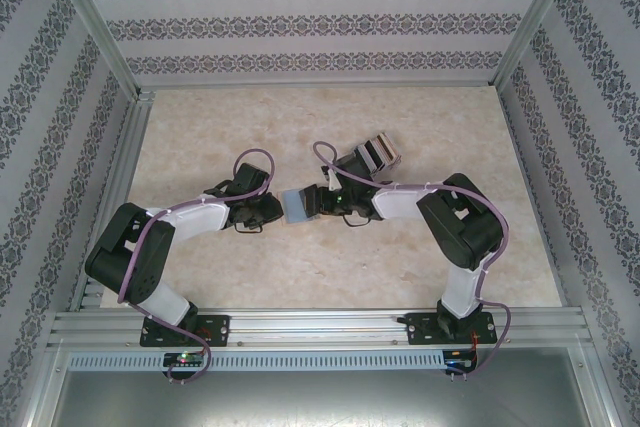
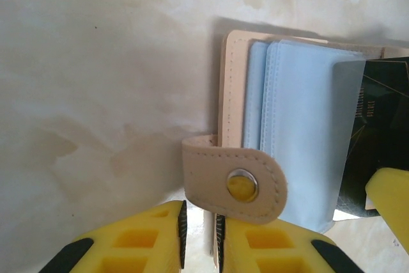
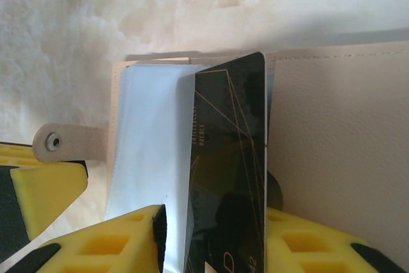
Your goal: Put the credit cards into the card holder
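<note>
Insertion of the black credit card (image 3: 230, 158) looks like the step in hand. The card stands partway into a clear sleeve (image 3: 150, 145) of the card holder (image 1: 300, 205), which lies open at the middle of the surface (image 1: 200, 127). The left end effector (image 2: 201, 222) is nearly closed on the holder's cover edge, just beside the snap strap (image 2: 236, 183), and should stay firm so the holder cannot slide. The right end effector (image 3: 214, 222) has its jaws part open on either side of the card, and they are not gripping it. To seat the card well, it should push along the sleeve's line, keeping the card flat and square so that no corner catches the sleeve mouth.
</note>
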